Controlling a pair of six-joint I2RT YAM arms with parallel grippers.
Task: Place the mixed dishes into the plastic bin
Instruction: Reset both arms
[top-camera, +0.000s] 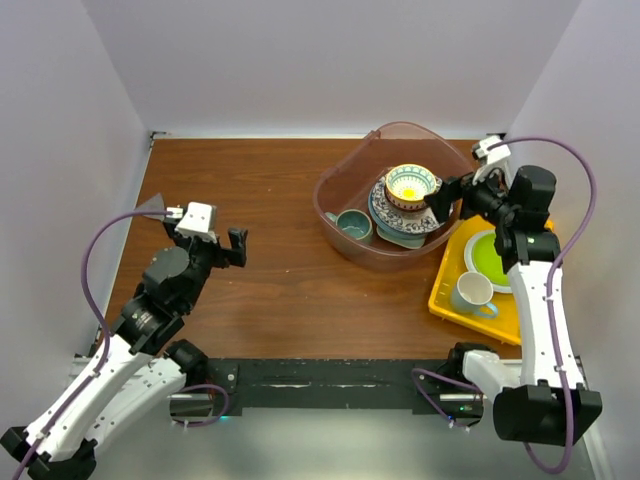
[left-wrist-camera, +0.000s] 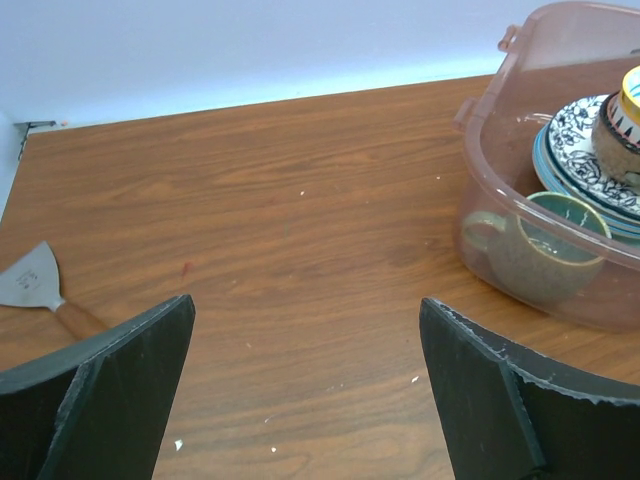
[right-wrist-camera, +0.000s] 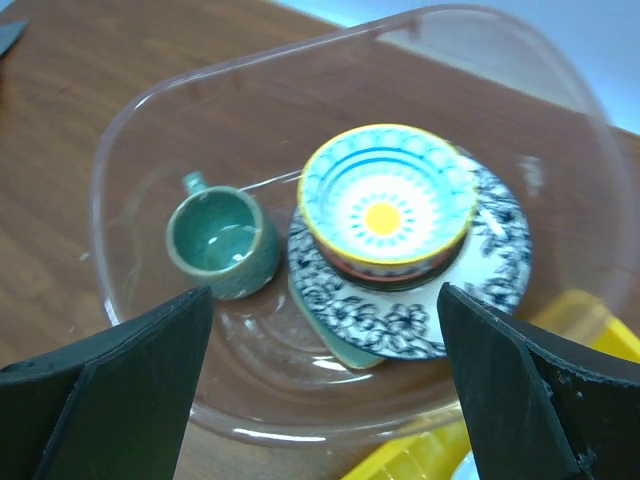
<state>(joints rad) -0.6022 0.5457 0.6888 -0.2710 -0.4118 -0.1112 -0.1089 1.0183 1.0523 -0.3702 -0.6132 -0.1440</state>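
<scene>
One wooden table carries everything. Plastic bin stands at far centre-right, its right side close to the yellow tray.

Right gripper: over the bin's right side, jaws spread wide, nothing held. Left gripper: high over bare table well left of the bin, jaws wide, released, empty.

Inside the bin:
- stack of blue-patterned plates, right half
- yellow-teal patterned bowl on top of the stack, upright
- grey-teal mug on the bin floor just left of the stack, upright

On the tray: lime-green plate and, nearer, white mug.

Scraper lies flat at the table's left edge.
</scene>
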